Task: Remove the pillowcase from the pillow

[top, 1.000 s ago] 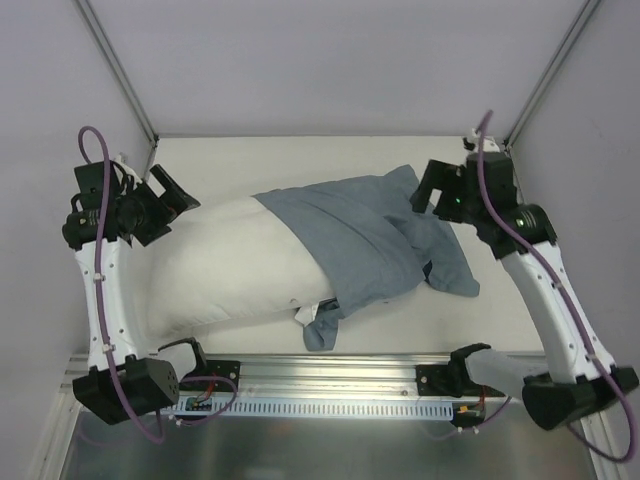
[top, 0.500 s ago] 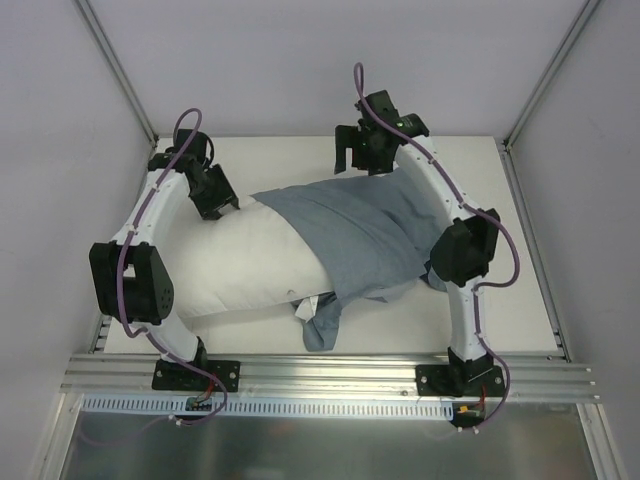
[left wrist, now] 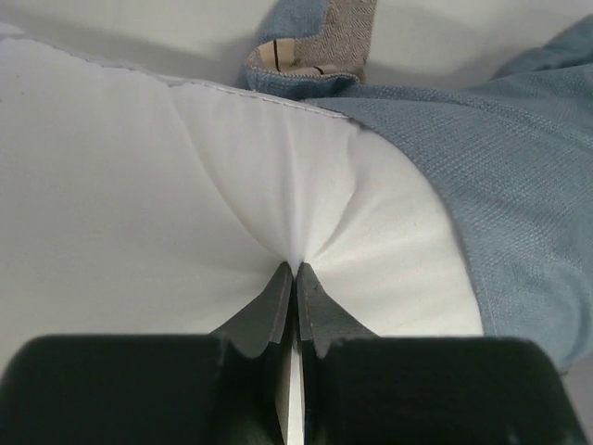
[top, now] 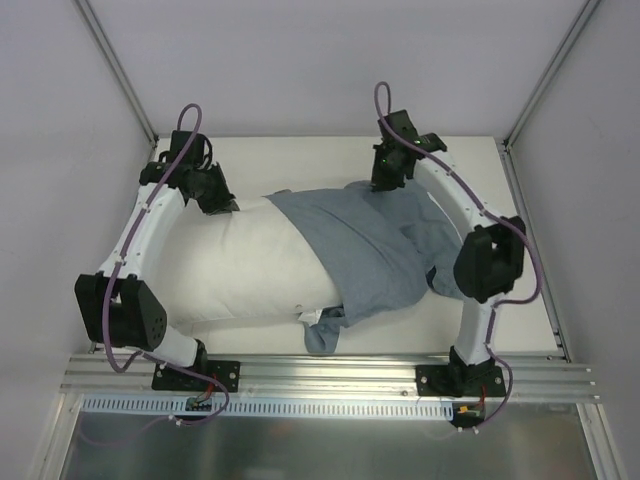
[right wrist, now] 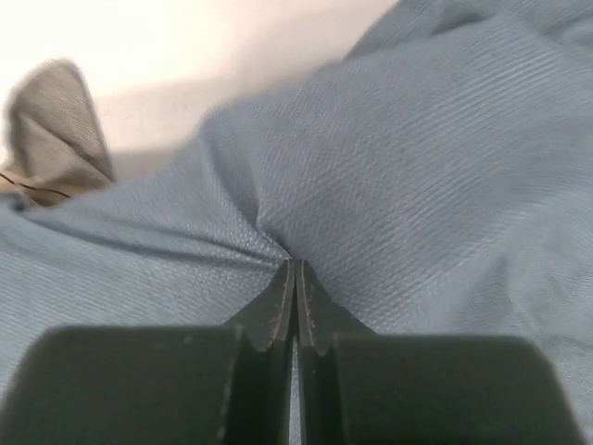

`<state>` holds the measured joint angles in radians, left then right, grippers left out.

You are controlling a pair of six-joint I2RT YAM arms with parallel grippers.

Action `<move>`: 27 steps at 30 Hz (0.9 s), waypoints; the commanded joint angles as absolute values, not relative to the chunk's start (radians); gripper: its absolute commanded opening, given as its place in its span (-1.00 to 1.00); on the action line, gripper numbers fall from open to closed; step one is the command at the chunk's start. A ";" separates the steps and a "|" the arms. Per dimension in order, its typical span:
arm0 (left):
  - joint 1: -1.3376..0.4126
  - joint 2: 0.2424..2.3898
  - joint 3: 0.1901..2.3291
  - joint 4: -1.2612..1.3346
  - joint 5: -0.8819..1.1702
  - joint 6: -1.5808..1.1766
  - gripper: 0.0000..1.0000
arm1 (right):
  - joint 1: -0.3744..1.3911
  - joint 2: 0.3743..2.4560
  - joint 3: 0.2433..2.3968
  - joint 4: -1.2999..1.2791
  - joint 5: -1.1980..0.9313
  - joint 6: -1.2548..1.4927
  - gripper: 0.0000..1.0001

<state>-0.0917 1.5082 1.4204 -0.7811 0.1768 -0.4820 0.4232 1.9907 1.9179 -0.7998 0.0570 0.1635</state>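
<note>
The plump white pillow (top: 240, 270) lies across the table, its right half inside the slate-blue pillowcase (top: 375, 240). My left gripper (top: 222, 205) sits at the pillow's far edge, shut on a pinch of the white pillow (left wrist: 185, 185) fabric, which puckers at the gripper (left wrist: 295, 271). Blue pillowcase (left wrist: 500, 176) cloth lies to its right. My right gripper (top: 385, 183) is at the pillowcase's far edge, shut on a fold of the blue pillowcase (right wrist: 389, 158), wrinkles radiating from the gripper (right wrist: 295, 264).
A loose tail of the pillowcase (top: 320, 330) hangs toward the front rail (top: 330, 375). A tan-banded corner (left wrist: 315, 42) of the cover shows at the far side. Walls and frame posts (top: 115, 70) enclose the table on three sides.
Both arms swung in from the sides to the far edge of the bedding and dropped onto it. Both grippers went from open to shut, left on pillow, right on pillowcase.
</note>
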 commanded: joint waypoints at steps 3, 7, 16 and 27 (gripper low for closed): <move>-0.103 1.365 1.316 -0.802 0.204 -0.423 -1.00 | 0.238 1.599 1.706 -0.617 0.181 0.252 -0.99; -0.098 1.330 1.289 -0.802 0.203 -0.414 -1.00 | 0.167 1.487 1.641 -0.621 0.166 0.241 -0.99; 0.112 1.188 1.255 -0.804 0.305 -0.379 -1.00 | 0.025 1.333 1.626 -0.673 0.201 0.216 -0.99; 0.318 1.233 1.451 -0.870 0.316 -0.403 -1.00 | -0.135 1.304 1.654 -0.724 0.118 0.178 -0.99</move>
<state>0.3183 1.2392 1.3685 -0.8825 0.3271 -0.4026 -0.1284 1.2980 1.6531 -0.7616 0.0837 0.2115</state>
